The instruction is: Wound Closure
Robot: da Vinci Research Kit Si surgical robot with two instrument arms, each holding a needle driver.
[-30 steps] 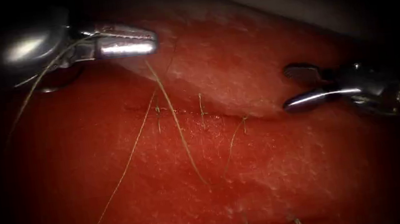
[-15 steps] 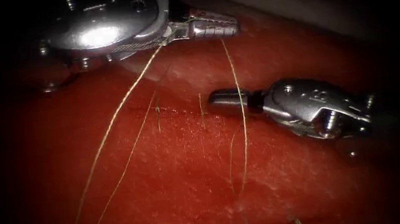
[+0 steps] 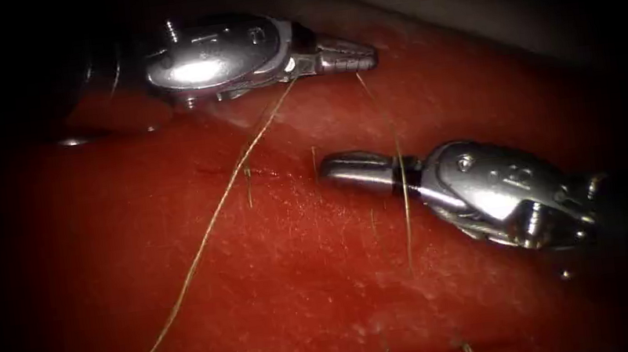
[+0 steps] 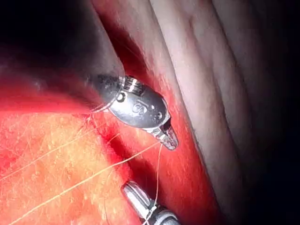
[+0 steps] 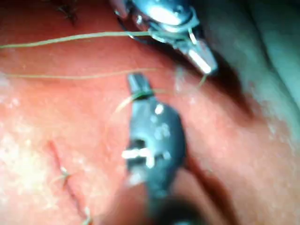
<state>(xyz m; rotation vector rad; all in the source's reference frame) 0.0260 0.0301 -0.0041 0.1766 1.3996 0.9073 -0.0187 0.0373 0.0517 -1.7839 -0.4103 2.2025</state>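
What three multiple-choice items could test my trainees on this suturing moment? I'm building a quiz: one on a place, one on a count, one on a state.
1. Where does the thread hanging from the left tool pass?
A. Across the right tool behind its jaws
B. Far left of both tools
C. Under the tissue

2. How many tools show in the endoscope view?
A. One
B. Two
C. Three

3. How do the left tool's jaws stand?
A. Wide open, holding nothing
B. Shut on the thread
C. Shut on the tissue

Answers:
1 A: the strand drops from the left tool's tip and crosses the right tool's neck.
2 B: one tool comes in from each side.
3 B: the jaws are closed and thread runs out from them.
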